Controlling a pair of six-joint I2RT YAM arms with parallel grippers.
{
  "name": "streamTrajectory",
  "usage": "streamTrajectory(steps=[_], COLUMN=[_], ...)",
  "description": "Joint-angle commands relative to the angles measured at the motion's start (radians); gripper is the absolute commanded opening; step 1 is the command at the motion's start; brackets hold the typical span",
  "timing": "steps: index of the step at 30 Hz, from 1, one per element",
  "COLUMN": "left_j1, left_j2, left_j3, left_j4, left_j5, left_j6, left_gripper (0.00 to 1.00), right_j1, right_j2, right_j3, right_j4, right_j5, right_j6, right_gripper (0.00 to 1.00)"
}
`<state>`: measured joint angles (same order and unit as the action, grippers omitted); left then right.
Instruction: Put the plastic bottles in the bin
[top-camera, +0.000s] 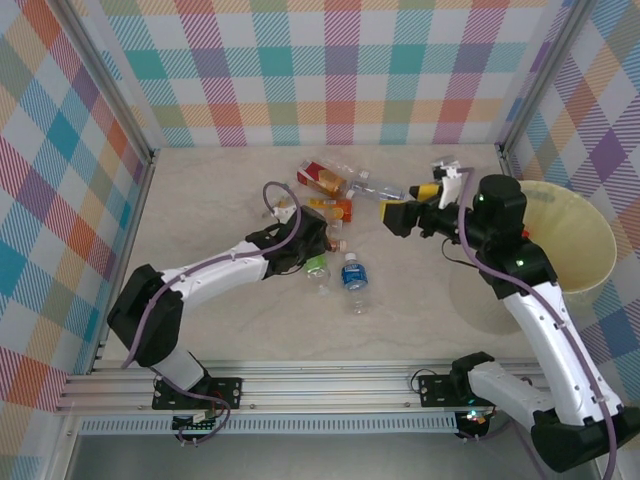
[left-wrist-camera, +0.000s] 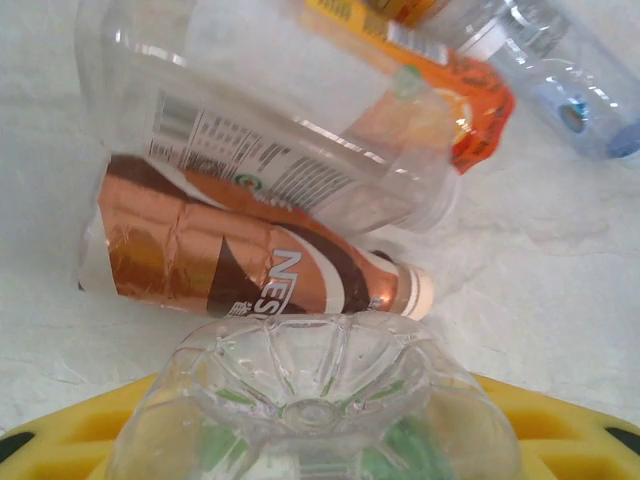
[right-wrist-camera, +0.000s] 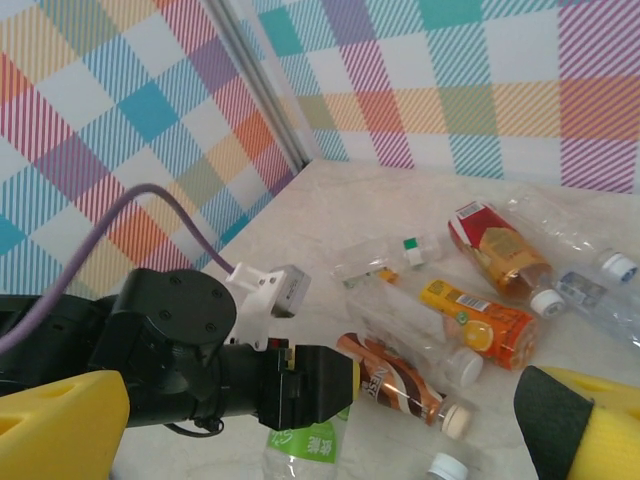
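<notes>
Several plastic bottles lie in a cluster mid-table. My left gripper (top-camera: 312, 250) is shut on a clear green-labelled bottle (top-camera: 318, 268); the bottle's ribbed base (left-wrist-camera: 315, 395) sits between the yellow fingers (left-wrist-camera: 560, 420). Just beyond it lie a brown-labelled bottle (left-wrist-camera: 250, 265), a clear bottle with a white label (left-wrist-camera: 270, 140) and an orange bottle (left-wrist-camera: 450, 80). My right gripper (top-camera: 412, 203) hangs open above the table, right of the cluster, with nothing between its fingers (right-wrist-camera: 585, 425). The pale yellow bin (top-camera: 585, 235) stands at the right edge.
A blue-labelled bottle (top-camera: 354, 282) lies alone toward the near side. A red-labelled bottle (right-wrist-camera: 498, 245) and more clear bottles (right-wrist-camera: 395, 258) lie toward the back wall. Checkered walls close off three sides. Bare table stretches left of the cluster.
</notes>
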<state>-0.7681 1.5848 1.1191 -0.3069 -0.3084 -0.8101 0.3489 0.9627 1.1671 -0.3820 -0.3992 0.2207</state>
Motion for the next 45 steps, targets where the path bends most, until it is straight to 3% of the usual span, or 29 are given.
streamTrajectory(steps=[1,9,15,26,37,45], left_j1=[0.006,0.031,0.034,0.071,0.080,0.078], left_j2=[-0.063,-0.132,-0.152,-0.159,-0.124,-0.114], left_j3=[0.055,0.163,0.240,0.294,0.311,0.304], left_j4=[0.020,0.089,0.120,0.128,0.157,0.184], left_j5=[-0.016,0.096,0.193,0.215,0.259,0.264], left_j6=[0.108,0.241,0.309,0.249,0.175,0.164], left_gripper=[0.36,0.36,0.36,0.36,0.36,0.36], right_j1=[0.064,0.140,0.146,0.156,0.203,0.234], right_j2=[0.043,0.176,0.285,0.321,0.374,0.430], right_j3=[0.055,0.099,0.147,0.026,-0.001,0.031], right_j4=[0.005,0.021,0.011,0.222,0.357,0.341], right_j5=[0.064,0.026,-0.102,-0.243,-0.191,-0.129], right_j6=[-0.035,-0.005,0.045,0.062,0.107,0.089], right_gripper=[1.00,1.00,1.00,1.00,0.99,0.80])
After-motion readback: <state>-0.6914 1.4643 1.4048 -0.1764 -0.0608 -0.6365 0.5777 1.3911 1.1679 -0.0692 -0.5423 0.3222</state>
